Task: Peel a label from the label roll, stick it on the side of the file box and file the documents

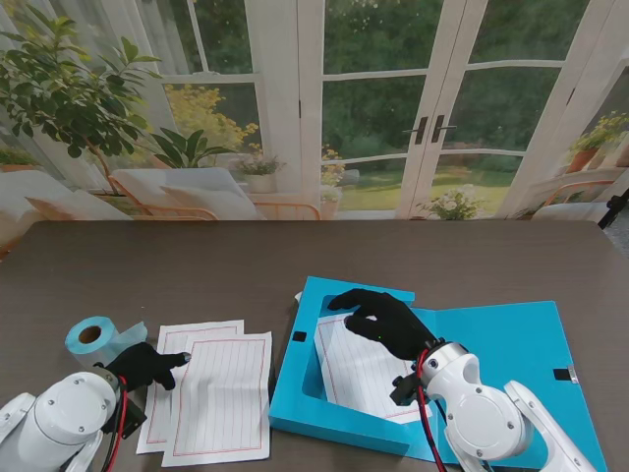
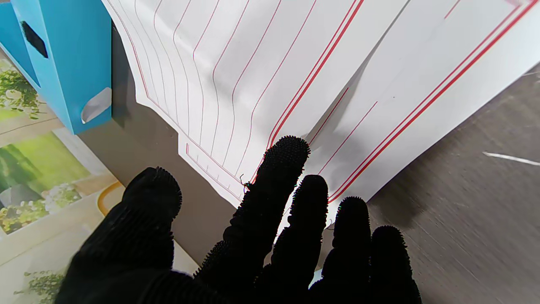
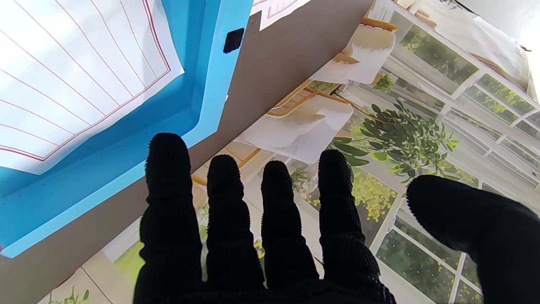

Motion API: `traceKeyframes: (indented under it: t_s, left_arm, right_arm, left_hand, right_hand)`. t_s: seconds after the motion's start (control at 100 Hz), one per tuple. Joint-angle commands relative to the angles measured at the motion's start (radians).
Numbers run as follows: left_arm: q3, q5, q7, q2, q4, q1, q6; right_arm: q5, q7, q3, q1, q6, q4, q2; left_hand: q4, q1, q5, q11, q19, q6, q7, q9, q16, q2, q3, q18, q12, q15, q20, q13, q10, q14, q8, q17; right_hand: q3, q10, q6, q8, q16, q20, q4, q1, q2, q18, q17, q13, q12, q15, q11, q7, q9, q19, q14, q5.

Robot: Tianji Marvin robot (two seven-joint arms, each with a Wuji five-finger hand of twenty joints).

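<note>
Both hands empty, fingers spread: right hand (image 1: 385, 323) over file box (image 1: 339, 418) (one sheet inside); left hand (image 1: 143, 366) beside two unfiled documents (image 1: 218, 393).

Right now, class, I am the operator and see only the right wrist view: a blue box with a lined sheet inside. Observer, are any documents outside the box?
Observer: Yes. In the stand view, two lined sheets lie overlapping on the table, left of the file box.
Operator: Where is the left hand?
Observer: The left hand is at the left edge of those sheets. The left wrist view shows its fingertips on the paper, gripping nothing.
Operator: And the label roll?
Observer: The label roll sits left of the sheets, slightly farther from me than the left hand.
</note>
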Motion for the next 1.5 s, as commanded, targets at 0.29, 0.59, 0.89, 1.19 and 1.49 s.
traceKeyframes:
  t_s: [0.29,0.59,0.89,1.19,1.49]
  left_arm:
    - [0.035,0.042,-0.029,0.003,0.009,-0.033,0.054]
    - [0.035,0.078,0.019,-0.007,0.001,-0.024,0.066]
    - [0.053,0.093,-0.02,0.006,-0.009,-0.035,0.113]
    - [0.08,0.111,-0.062,0.02,0.007,-0.063,0.15]
    - [0.101,0.125,-0.074,0.027,-0.003,-0.075,0.198]
  right_arm:
    - [0.003,0.016,-0.002,-0.007,0.006,-0.005,-0.004]
    - [0.005,0.018,-0.002,-0.01,0.008,-0.004,-0.004]
    - [0.008,0.027,0.001,-0.012,0.011,-0.006,-0.002]
    - [0.009,0.028,0.003,-0.014,0.015,-0.006,-0.002]
    - [0.014,0.031,0.004,-0.016,0.017,-0.004,-0.002]
  left_hand:
    - [0.019,-0.007,0.006,0.007,-0.01,0.019,-0.011,-0.032,-0.01,0.045,-0.074,-0.024,-0.017,-0.002,-0.012,-0.015,0.002,0.007,-0.005,0.01]
    - [0.022,-0.02,0.004,0.027,0.001,0.014,0.021,0.004,-0.009,0.019,-0.088,0.007,-0.02,0.017,-0.015,0.022,0.005,0.024,0.016,0.046]
    - [0.023,-0.028,-0.012,0.019,-0.002,0.028,-0.002,-0.008,-0.013,0.035,-0.104,-0.004,-0.026,0.012,-0.019,0.011,0.005,0.019,0.005,0.038]
    - [0.026,-0.026,-0.022,0.014,-0.005,0.032,-0.026,-0.024,-0.015,0.052,-0.134,-0.016,-0.027,0.006,-0.021,-0.003,0.0,0.011,-0.011,0.027]
    - [0.03,-0.019,-0.025,0.012,-0.006,0.034,-0.037,-0.035,-0.015,0.065,-0.17,-0.022,-0.028,0.002,-0.024,-0.011,-0.001,0.008,-0.021,0.02]
  right_hand:
    - [-0.019,0.012,-0.002,-0.01,0.003,-0.001,0.037,0.013,0.034,0.005,-0.455,0.027,0.001,0.001,0.011,0.01,0.024,0.008,-0.002,0.017]
    - [-0.019,0.012,-0.003,-0.011,0.003,-0.002,0.038,0.013,0.035,0.004,-0.456,0.027,0.0,0.001,0.011,0.011,0.023,0.007,-0.001,0.02]
    - [-0.02,0.013,0.0,-0.012,0.003,-0.001,0.039,0.014,0.037,0.005,-0.456,0.027,0.0,0.002,0.012,0.011,0.025,0.006,0.001,0.021]
    - [-0.021,0.014,0.002,-0.013,0.003,-0.001,0.039,0.015,0.038,0.005,-0.457,0.027,0.0,0.002,0.012,0.011,0.025,0.006,0.0,0.019]
    - [-0.021,0.015,0.002,-0.013,0.003,0.0,0.04,0.015,0.038,0.003,-0.458,0.026,0.0,0.002,0.012,0.013,0.025,0.004,0.0,0.02]
